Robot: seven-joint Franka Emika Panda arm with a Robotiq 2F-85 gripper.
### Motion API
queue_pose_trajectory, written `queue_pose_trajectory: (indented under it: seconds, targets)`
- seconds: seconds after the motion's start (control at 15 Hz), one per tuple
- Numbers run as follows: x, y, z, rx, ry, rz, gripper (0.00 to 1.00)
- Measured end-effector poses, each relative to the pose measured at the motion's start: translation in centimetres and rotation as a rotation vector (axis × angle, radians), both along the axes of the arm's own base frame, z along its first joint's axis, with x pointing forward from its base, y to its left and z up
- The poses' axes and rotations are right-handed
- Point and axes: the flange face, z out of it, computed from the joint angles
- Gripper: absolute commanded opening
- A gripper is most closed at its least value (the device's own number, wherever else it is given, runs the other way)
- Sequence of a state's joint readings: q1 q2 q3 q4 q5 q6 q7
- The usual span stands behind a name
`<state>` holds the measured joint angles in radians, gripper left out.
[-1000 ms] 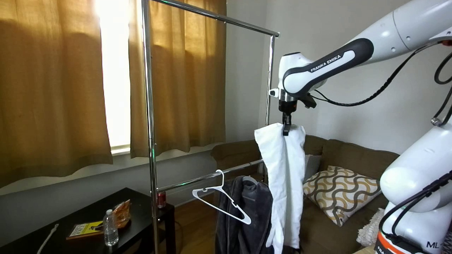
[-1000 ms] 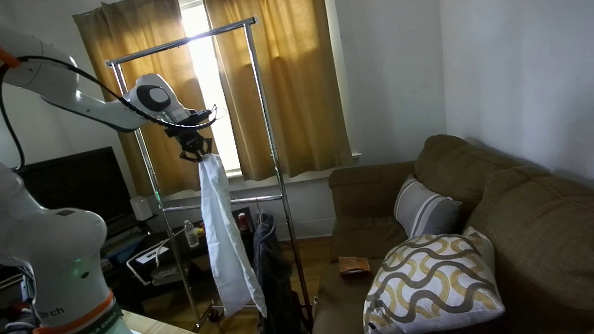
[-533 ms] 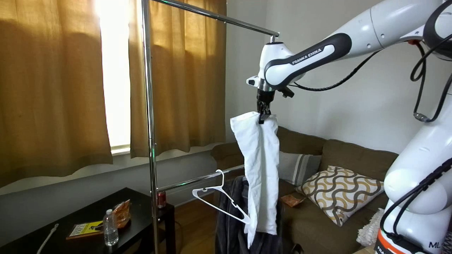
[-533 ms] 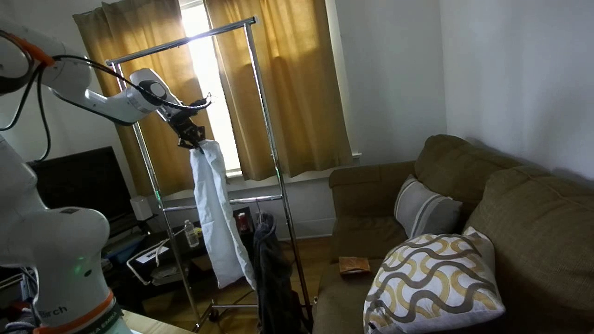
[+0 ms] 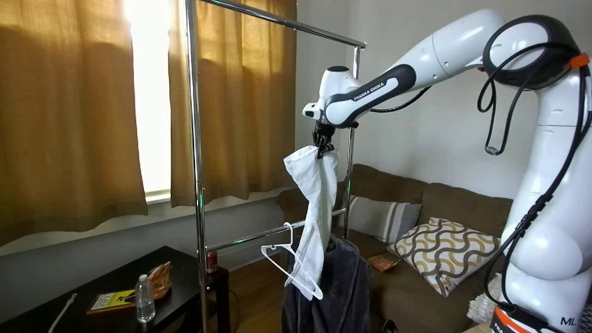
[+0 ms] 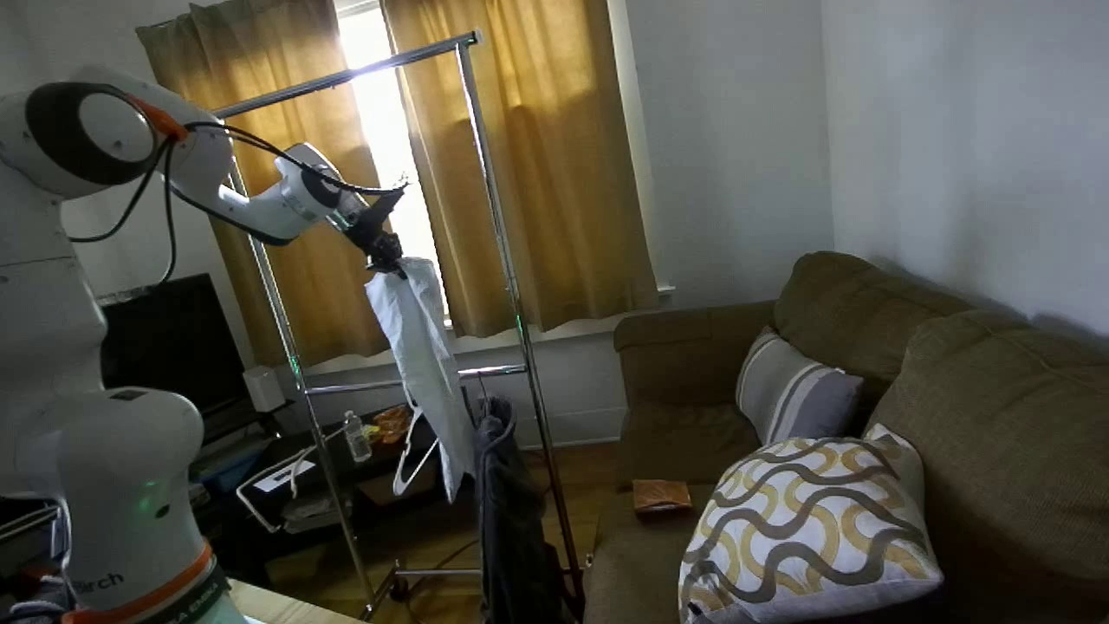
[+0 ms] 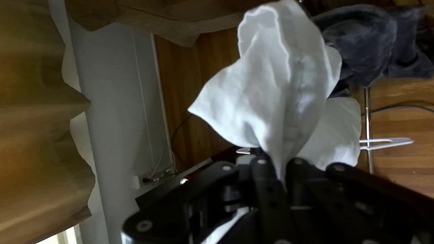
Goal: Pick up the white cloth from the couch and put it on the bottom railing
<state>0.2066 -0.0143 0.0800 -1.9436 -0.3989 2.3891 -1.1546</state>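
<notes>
The white cloth [image 5: 314, 185] hangs long from my gripper [image 5: 320, 153], which is shut on its top edge. It also shows in an exterior view [image 6: 420, 347] and the wrist view [image 7: 268, 91]. The gripper [image 6: 400, 270] is well above the bottom railing [image 5: 254, 237], the rack's lower bar, also seen in an exterior view [image 6: 355, 387]. The cloth crosses in front of this bar in both exterior views; I cannot tell whether it touches it. Its lower part hangs between the hanger and the dark garment. The couch [image 6: 693, 355] stands beside the rack.
A white hanger [image 5: 317, 292] and a dark grey garment [image 5: 342, 286] hang on the lower bar. The rack's upright post [image 5: 196, 138] and top bar [image 5: 282, 21] frame the space. A dark table [image 5: 171, 259] holds a plastic bottle [image 5: 144, 300] and a red can [image 5: 211, 262].
The gripper and cloth have moved left across an exterior view towards the rack, and the gripper has tilted. The cloth's lower end has swung in beside the hanger. Hanger and dark garment have turned.
</notes>
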Motion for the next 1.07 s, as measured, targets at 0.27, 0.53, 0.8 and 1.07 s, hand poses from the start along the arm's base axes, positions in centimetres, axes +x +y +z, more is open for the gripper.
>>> queue_pose_trajectory:
  seconds: [0.27, 0.53, 0.8, 1.07]
  targets:
    - [4.1, 0.3, 0.1, -0.042, -0.076, 0.043, 0.01]
    - [7.2, 1.5, 2.0, -0.023, -0.189, 0.088, 0.01]
    - [9.2, 3.2, 1.8, 0.052, -0.282, 0.127, 0.01]
    - [11.1, 3.8, -3.5, 0.134, -0.277, 0.118, 0.01]
